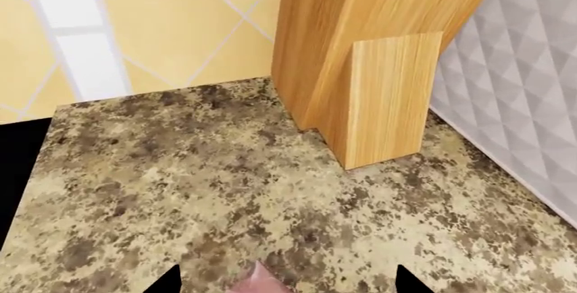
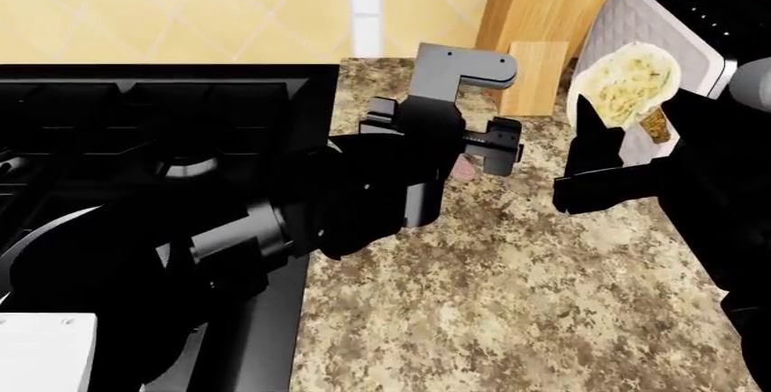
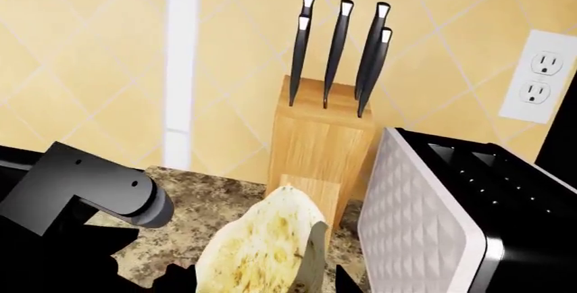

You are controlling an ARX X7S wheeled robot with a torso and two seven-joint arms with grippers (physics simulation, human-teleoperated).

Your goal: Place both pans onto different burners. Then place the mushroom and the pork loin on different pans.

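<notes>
Now right pincer (image 2: 599, 153) gripping mushroom (image 2: 627, 80), left pincer (image 2: 464, 164) open over pork loin (image 1: 259, 281)

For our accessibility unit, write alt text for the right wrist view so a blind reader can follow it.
The right pincer holds a pale cream, yellow-mottled mushroom above a speckled granite counter. Behind it stand a wooden knife block with five black-handled knives and a white quilted toaster, against a yellow tiled wall with a power outlet.
</notes>
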